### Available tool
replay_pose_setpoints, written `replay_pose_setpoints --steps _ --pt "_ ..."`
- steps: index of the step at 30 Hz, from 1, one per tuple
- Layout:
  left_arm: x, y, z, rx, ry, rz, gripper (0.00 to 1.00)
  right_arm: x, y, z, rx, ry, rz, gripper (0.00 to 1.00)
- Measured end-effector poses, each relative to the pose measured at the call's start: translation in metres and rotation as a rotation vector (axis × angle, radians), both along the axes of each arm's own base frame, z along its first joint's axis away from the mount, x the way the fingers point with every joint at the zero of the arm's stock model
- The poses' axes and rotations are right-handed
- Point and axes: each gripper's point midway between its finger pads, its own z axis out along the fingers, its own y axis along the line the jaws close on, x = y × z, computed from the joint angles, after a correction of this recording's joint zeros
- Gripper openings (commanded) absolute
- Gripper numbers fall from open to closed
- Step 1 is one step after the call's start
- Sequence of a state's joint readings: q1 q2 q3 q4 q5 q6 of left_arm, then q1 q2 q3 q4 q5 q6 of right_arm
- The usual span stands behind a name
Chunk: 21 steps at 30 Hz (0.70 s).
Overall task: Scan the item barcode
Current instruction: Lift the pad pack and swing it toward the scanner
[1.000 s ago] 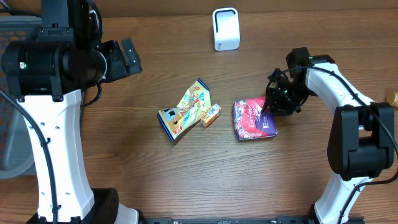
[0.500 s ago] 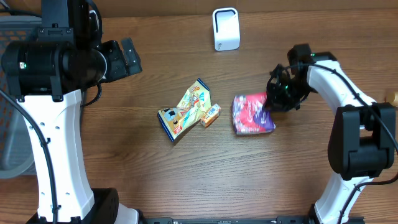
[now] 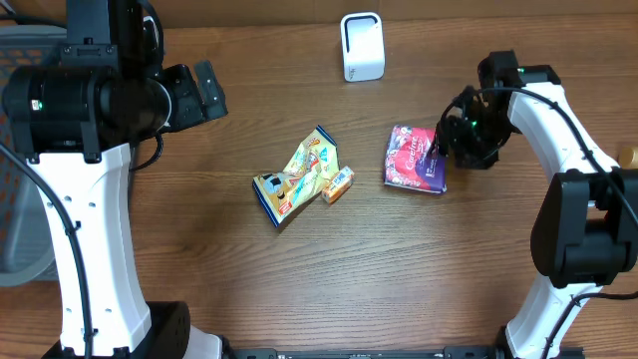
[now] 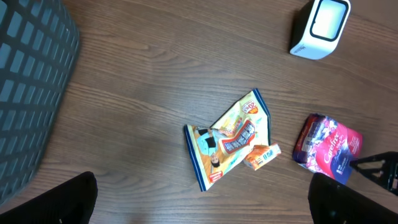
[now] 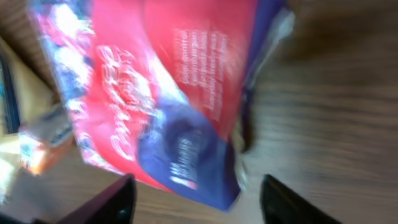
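The item, a red and purple pouch [image 3: 414,158], lies on the wooden table right of centre. My right gripper [image 3: 446,152] is at its right edge. In the right wrist view the pouch [image 5: 155,93] is blurred and its lower corner reaches between the spread fingers [image 5: 115,202], with a gap on both sides; my right gripper [image 5: 199,202] is open. The white scanner [image 3: 362,46] stands at the back centre. My left gripper [image 3: 204,92] hangs high over the left side, open and empty, and its wrist view takes in the pouch [image 4: 329,149] and scanner [image 4: 320,28].
A yellow snack packet [image 3: 297,178] and a small orange box [image 3: 339,184] lie at the table's centre. A grey basket [image 4: 28,93] stands at the left edge. An orange object [image 3: 628,157] shows at the right edge.
The right gripper carried the pouch toward the back and a little right, then opened its jaws and let it go. The left arm has not moved.
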<state>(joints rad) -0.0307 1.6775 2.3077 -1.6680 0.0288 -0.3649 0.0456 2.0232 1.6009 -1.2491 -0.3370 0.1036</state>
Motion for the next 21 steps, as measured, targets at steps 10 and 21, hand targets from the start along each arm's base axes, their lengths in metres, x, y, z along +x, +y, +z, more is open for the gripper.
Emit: replay_pose_setpoints --steps 10,21 --pt "0.000 0.000 0.000 0.000 0.000 0.000 1.00 0.017 0.001 0.000 -0.001 -0.071 -0.002 0.79" --pt "0.000 0.000 0.000 0.000 0.000 0.000 1.00 0.021 0.001 0.007 -0.080 -0.062 -0.062 0.68"
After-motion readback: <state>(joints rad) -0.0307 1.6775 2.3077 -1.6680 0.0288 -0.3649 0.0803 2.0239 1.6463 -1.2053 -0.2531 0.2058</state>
